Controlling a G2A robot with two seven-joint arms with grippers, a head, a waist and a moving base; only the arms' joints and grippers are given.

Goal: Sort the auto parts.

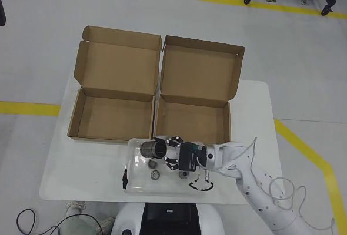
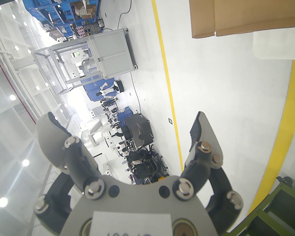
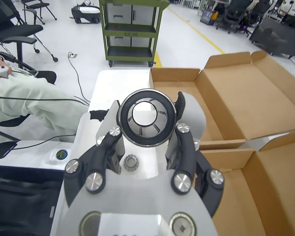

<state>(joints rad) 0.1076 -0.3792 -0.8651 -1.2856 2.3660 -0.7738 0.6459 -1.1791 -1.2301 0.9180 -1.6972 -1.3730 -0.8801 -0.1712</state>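
Observation:
My right gripper (image 1: 163, 150) is shut on a large metal bearing ring (image 1: 156, 148), holding it just above the clear tray (image 1: 133, 179) at the table's front. In the right wrist view the ring (image 3: 162, 133) sits clamped between the fingers of that gripper (image 3: 148, 103). Below it, a small toothed bearing (image 3: 131, 162) lies in the tray (image 1: 156, 174). A black strip (image 1: 201, 185) lies on the left edge of the tray. My left gripper (image 2: 124, 121) is open and holds nothing, facing out over the floor.
Two open cardboard boxes, one on the left (image 1: 112, 117) and one on the right (image 1: 191, 120), stand side by side behind the tray with their lids raised. Both have bare floors. A green cart (image 3: 132, 30) stands beyond the table's left end.

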